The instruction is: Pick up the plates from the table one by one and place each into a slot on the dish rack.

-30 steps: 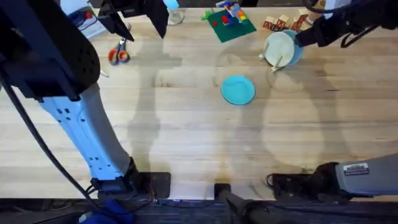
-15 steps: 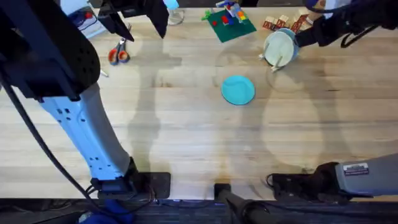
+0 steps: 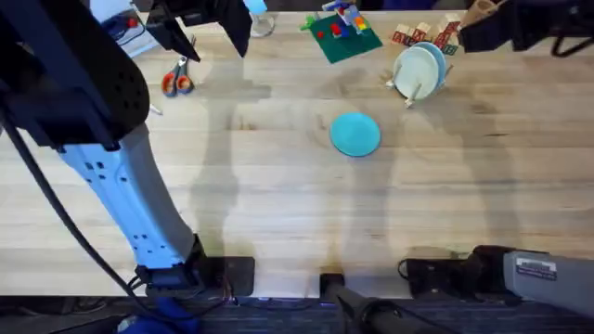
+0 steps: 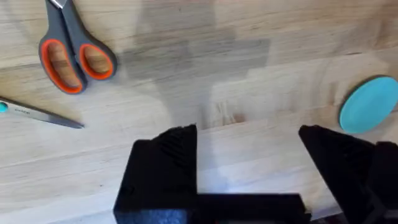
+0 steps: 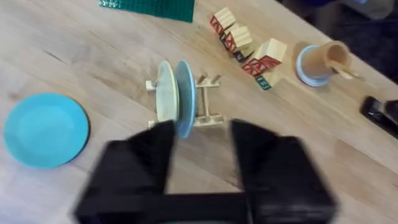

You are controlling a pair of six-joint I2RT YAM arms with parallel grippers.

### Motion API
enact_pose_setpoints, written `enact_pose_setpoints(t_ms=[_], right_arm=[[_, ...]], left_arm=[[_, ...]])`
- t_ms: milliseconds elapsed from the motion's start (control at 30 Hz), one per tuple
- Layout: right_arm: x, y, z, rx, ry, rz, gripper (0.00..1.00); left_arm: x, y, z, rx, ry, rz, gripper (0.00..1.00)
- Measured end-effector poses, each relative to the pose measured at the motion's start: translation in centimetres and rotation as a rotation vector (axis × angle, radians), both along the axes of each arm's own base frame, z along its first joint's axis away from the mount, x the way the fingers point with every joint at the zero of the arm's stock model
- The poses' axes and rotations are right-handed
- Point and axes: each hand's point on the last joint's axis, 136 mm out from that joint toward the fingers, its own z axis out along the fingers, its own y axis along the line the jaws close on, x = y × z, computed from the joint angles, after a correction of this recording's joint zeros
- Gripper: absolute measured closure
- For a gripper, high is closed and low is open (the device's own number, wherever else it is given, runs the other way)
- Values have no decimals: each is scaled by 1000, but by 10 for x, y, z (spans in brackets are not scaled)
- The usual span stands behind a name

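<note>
The teal plate [image 3: 355, 133] lies flat in the middle of the table [image 3: 278, 204]; it is also in the right wrist view [image 5: 45, 129] and at the edge of the left wrist view [image 4: 370, 104]. The small dish rack [image 3: 429, 85] [image 5: 208, 99] stands at the far right and holds a cream plate [image 5: 165, 93] and the pale light-blue plate [image 5: 186, 102] upright in neighbouring slots. My right gripper [image 5: 200, 146] [image 3: 471, 37] is open and empty, hovering apart from the rack on its far-right side. My left gripper [image 4: 249, 155] [image 3: 209, 35] is open and empty over the far left.
Orange-handled scissors [image 4: 74, 59] [image 3: 177, 79] lie at the far left. A green baseplate with bricks [image 3: 342, 35] sits at the back. Lettered wooden blocks [image 5: 242, 46] and a tan cup [image 5: 320, 62] stand just behind the rack.
My right gripper has let go of the pale light-blue plate, which now stands in the rack, and has drawn back to the far right. The left arm has not moved.
</note>
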Motion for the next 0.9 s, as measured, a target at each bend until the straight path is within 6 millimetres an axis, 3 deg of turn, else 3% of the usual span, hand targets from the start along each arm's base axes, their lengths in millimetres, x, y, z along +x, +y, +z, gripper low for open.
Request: enact_pose_setpoints(t_ms=[67,100,133,300,500,900], right_arm=[[-8,0,8,-8,-6,-6,151],[-11,-1,9,-14,-4,-9,49],[-14,-2,10,-18,2,-13,17],[-25,-2,9,-24,32,-22,5],[-31,-3,22,-37,-6,-29,6],[-30,-4,32,-43,-45,-31,5]], left_arm=[[0,0,0,0,0,0,6],[0,0,0,0,0,0,6],[0,0,0,0,0,0,7],[0,0,0,0,0,0,6],[0,0,0,0,0,0,7],[0,0,0,0,0,0,7]])
